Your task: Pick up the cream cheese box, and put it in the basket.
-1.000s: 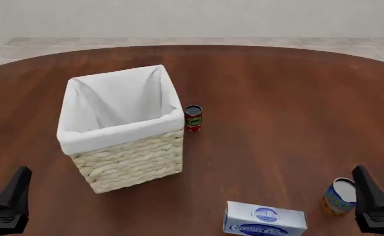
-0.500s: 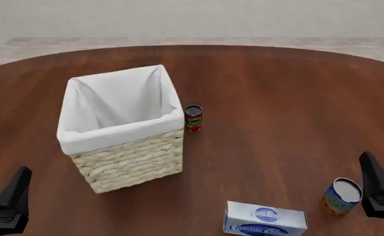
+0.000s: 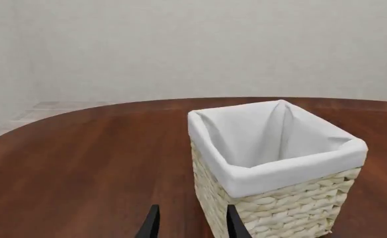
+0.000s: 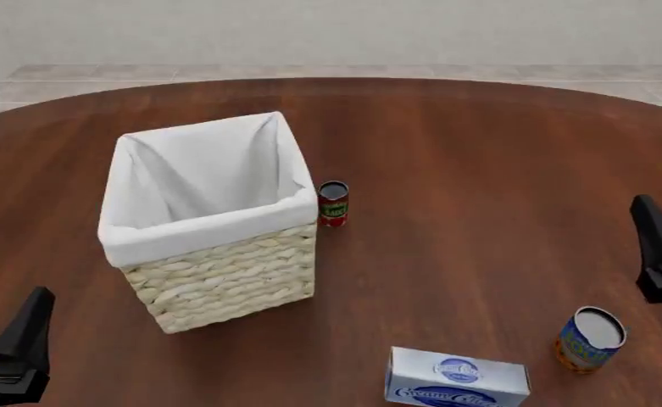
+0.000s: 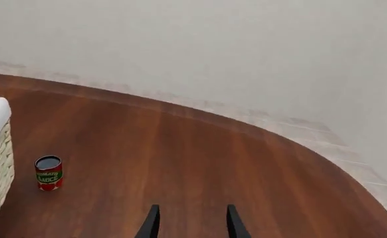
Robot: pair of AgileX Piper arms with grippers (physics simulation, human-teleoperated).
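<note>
The right gripper [image 4: 661, 254] hangs open and empty, well apart from the cream cheese box [image 4: 458, 378], which lies at the near table [image 4: 478, 153] edge. The left gripper [image 3: 191, 223], also open, faces the basket [image 3: 279, 188]. Only the front view shows the box.

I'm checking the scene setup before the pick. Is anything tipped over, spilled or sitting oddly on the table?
Nothing stands out. The basket stands upright with its liner folded over the rim, both the red can and the blue-and-orange can are upright, and the cream cheese box lies flat near the table's near edge, untouched.
</note>
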